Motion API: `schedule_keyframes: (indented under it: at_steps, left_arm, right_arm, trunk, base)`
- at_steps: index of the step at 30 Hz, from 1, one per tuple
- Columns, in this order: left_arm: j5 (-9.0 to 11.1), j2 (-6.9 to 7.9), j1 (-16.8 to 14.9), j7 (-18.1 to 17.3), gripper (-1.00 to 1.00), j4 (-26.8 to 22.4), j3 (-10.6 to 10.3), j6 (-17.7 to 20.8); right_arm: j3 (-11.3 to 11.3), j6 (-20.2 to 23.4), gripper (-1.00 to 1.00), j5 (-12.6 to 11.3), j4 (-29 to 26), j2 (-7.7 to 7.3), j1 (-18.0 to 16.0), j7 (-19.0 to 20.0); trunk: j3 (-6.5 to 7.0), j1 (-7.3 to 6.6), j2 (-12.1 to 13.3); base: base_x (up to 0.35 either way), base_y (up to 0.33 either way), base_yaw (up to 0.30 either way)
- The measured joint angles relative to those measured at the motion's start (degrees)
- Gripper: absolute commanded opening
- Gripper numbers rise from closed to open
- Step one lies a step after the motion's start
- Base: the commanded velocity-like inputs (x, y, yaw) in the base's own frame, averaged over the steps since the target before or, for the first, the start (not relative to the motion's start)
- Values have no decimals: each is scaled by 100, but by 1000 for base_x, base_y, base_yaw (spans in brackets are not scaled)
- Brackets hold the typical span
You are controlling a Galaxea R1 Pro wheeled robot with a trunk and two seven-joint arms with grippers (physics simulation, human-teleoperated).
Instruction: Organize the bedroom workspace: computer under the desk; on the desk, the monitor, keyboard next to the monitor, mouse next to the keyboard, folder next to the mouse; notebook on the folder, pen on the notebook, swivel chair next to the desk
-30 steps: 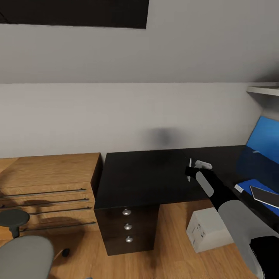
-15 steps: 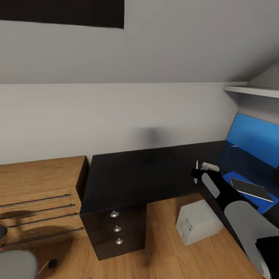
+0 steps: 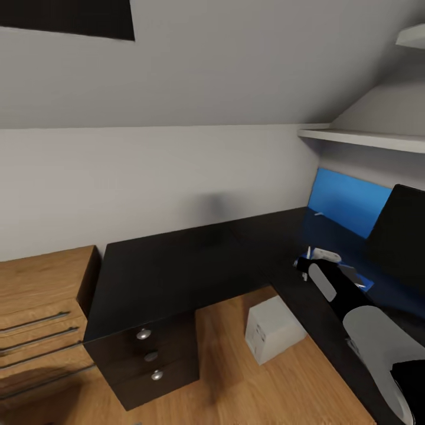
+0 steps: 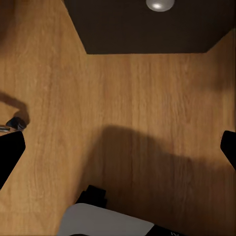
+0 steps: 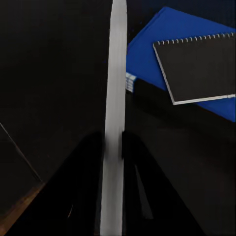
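Note:
My right gripper (image 3: 308, 263) is shut on the slim white pen (image 5: 117, 93) and holds it upright above the glossy black desk (image 3: 177, 265). Just beyond it lies the bright-blue folder (image 5: 147, 51), with the dark notebook (image 5: 199, 66) on top of it. In the head view the folder (image 3: 361, 283) peeks out beside my forearm. At the right edge stands the black monitor (image 3: 400, 236). On the floor under the desk sits the light grey computer (image 3: 273, 335). Low over the wood floor, my left gripper (image 4: 118, 152) is open and holds nothing.
A blue wall panel (image 3: 345, 203) backs the desk under a white shelf (image 3: 360, 139). Black drawers with silver knobs (image 3: 147, 361) hang below the desk's left end, with a low oak chest of drawers beside them. The sloped grey wall is close behind.
The camera has swung right: the monitor has come into view and the chair has left it. My right gripper still holds the pen, now closer to the folder.

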Motion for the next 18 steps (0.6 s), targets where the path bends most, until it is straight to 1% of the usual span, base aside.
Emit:
schedule_keyframes:
  at_steps: [5,11,18]
  left_arm:
    - [7,0,0,0,100,6,1,0]
    - [9,0,0,0,100,8,7,0]
    - [10,0,0,0,100,9,8,-8]
  right_arm:
    - [3,-42,-100,-1,0,-16,-1,-254]
    - [9,-89,-100,2,69,-17,1,-322]
    - [48,-91,-100,50,92,11,3,-297]
  trunk:
    - [0,0,0]
    - [0,0,0]
    - [0,0,0]
  base:
    - [0,0,-292]
    - [0,0,-270]
    - [0,0,-50]
